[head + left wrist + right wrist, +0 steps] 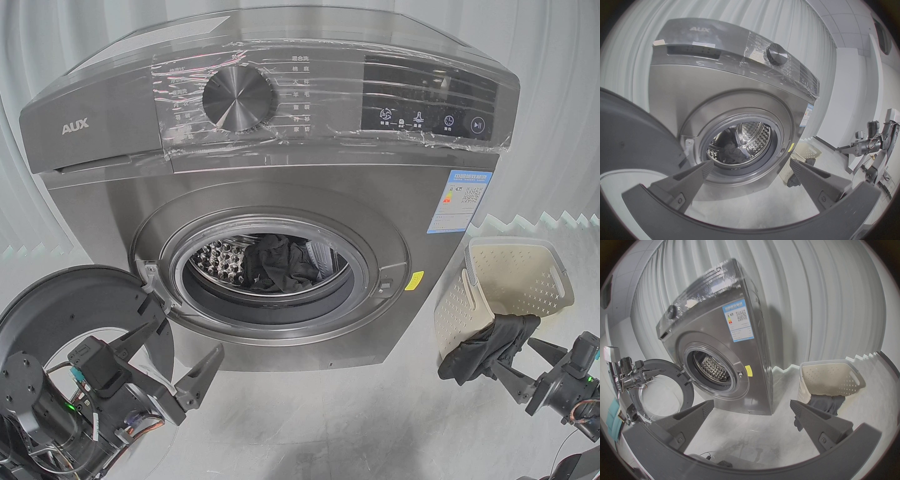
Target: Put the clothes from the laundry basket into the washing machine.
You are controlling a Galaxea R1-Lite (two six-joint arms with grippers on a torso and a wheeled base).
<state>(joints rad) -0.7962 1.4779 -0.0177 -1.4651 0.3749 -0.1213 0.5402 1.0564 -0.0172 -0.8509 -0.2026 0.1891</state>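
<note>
The grey washing machine (269, 187) stands with its round door (69, 312) swung open to the left. A dark garment (275, 265) lies inside the drum (740, 147). To the machine's right, the cream laundry basket (519, 275) sits on the floor. Another dark garment (487, 347) hangs over the basket's front rim onto the floor (826, 404). My left gripper (181, 350) is open and empty, low in front of the door. My right gripper (519, 357) is open just in front of the hanging garment, with nothing between its fingers.
Pale curtains (550, 94) hang behind and beside the machine. A bare light floor (350, 419) spreads between the machine and me. The open door (665, 390) takes up the space to the left of the drum opening.
</note>
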